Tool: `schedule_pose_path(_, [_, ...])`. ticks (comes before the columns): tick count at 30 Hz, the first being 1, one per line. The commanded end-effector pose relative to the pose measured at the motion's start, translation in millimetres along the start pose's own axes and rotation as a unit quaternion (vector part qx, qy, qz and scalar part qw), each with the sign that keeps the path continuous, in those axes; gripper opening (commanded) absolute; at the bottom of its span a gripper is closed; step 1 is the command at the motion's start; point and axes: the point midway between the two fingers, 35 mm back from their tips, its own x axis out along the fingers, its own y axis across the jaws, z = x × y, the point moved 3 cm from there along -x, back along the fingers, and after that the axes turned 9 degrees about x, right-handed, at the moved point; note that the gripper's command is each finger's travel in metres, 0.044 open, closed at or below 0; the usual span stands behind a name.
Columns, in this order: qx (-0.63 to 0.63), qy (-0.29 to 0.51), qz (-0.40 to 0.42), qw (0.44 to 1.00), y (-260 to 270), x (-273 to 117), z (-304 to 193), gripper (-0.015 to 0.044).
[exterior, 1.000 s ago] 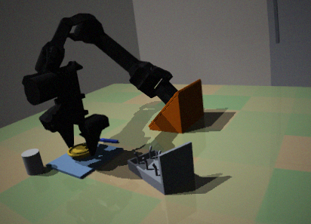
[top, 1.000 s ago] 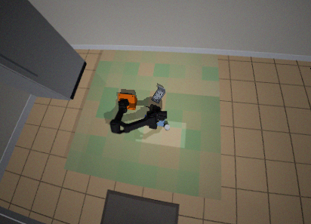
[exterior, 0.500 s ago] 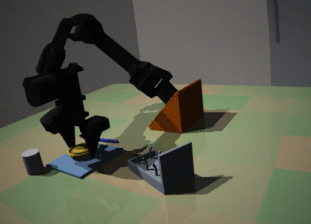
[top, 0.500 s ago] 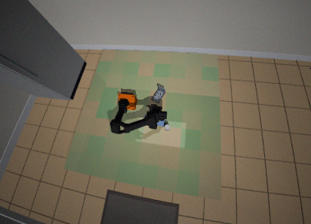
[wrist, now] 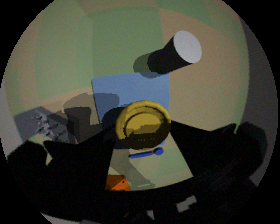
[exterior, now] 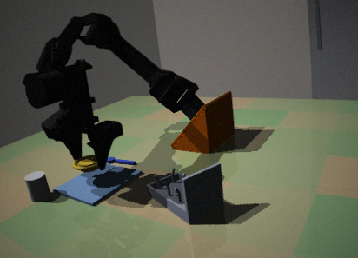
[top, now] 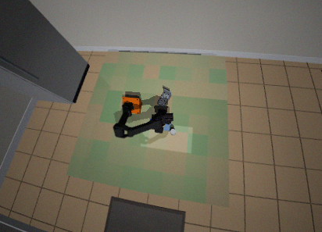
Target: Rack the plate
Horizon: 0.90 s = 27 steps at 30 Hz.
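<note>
The yellow plate [exterior: 82, 162] [wrist: 145, 121] is between the two fingers, roughly level. My gripper [exterior: 90, 164] [wrist: 143, 125] is shut on it, with a fingertip at each side of its rim. The plate appears slightly above the blue mat [exterior: 74, 189] [wrist: 150, 87], with a shadow on the mat. In the top view the arm hides the plate. The grey dish rack [top: 164, 96] [exterior: 203, 199] [wrist: 26, 125] stands apart from the gripper, to its right in the exterior view and at the left in the wrist view. Its slots show only coarsely.
A cylinder with a pale top [top: 173, 132] [exterior: 38, 188] [wrist: 187, 47] stands beside the mat, on the side away from the rack. A blue spoon-like thing [exterior: 125, 162] [wrist: 142, 154] lies near the mat. An orange wedge [exterior: 219, 123] [top: 134, 108] [wrist: 118, 183] stands at the arm's base.
</note>
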Motion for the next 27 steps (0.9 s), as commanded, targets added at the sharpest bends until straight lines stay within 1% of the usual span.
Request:
schedule_pose_path(1, [-0.001,-0.011,0.008,1.000,1.9,-23.3,4.3,0.0018])
schedule_pose_path(2, [-0.002,-0.013,0.009,1.000,2.2,-28.5,5.1,0.0000])
schedule_pose_path(10, [-0.011,-0.027,0.019,0.999,3.4,-70.7,7.1,0.0000])
schedule_pose_path(27, [-0.024,-0.046,0.025,0.998,2.8,-140.6,7.1,0.0000])
